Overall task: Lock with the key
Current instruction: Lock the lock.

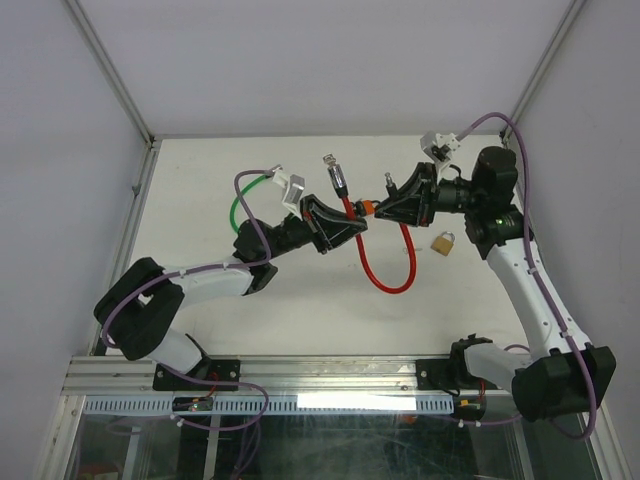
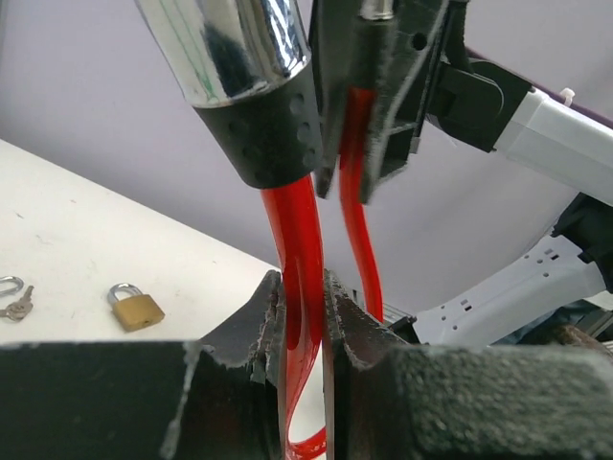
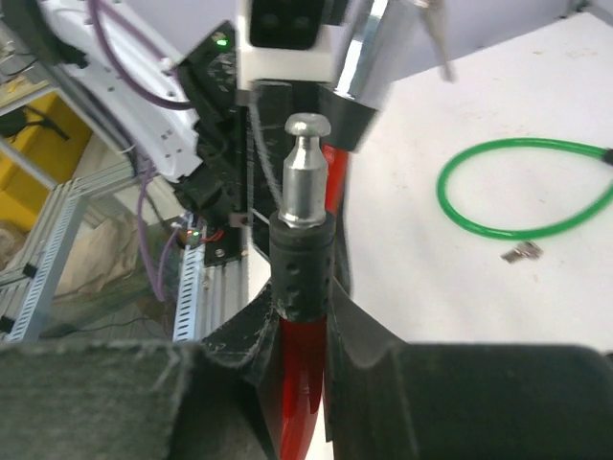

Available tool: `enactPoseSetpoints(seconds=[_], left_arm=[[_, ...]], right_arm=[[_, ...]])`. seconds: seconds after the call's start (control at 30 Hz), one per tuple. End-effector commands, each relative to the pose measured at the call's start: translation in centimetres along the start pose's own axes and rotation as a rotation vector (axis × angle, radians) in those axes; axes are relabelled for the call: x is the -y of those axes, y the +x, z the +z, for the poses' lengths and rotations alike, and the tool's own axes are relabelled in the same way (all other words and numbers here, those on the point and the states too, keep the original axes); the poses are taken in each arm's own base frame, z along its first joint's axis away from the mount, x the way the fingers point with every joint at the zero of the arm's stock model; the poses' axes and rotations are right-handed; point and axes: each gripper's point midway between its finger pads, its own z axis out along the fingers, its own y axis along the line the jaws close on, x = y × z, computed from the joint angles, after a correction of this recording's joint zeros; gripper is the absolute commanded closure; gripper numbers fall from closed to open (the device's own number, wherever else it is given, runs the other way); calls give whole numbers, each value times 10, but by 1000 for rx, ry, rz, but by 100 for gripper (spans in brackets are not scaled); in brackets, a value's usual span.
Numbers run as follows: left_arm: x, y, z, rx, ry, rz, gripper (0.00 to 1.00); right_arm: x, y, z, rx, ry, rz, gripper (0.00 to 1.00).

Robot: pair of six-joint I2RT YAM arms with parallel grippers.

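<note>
Left pincer point(image 2: 303, 311) clamps the red cable point(image 2: 292, 230) below its chrome lock barrel point(image 2: 230, 57); right pincer point(image 3: 302, 316) grips the pin end point(image 3: 306, 172), seemingly to mate the two for locking.

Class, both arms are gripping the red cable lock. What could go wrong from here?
1. The left pincer and right pincer grip the flexible red cable below its rigid ends, so the locking pin may wobble and miss the chrome lock barrel.
2. The pincer tips sit close together in the top view, so bringing the ends together could make them collide.
</note>
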Motion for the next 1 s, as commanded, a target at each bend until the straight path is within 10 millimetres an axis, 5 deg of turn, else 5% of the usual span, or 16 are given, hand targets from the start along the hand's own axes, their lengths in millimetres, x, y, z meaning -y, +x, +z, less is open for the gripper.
enactPoseSetpoints(seconds=[0.0,0.13,0.2,0.6,0.7,0.87,0.97], left_arm=[[49,-53,-4,120,126,124,100],[15,-94,-24,228,-117,153,100],[3,-119,-32,306,-184,136,100],[-3,-251,-40,751,-292,63,100],[-2,-262,-55,861,-281,-3,100],[-16,-253,-87,1027,-239,-198,100],[-24,-252,-102,1111,-231,-245,100]], right_arm=[[36,-5,-20,28,197,-85,100],[66,27,-29,12,259,33,99],[73,28,-30,56,250,47,98],[108,-77,-78,550,283,236,90],[129,-96,-96,650,314,255,91],[156,-121,-107,699,348,244,92],[167,-119,-110,730,366,278,81]])
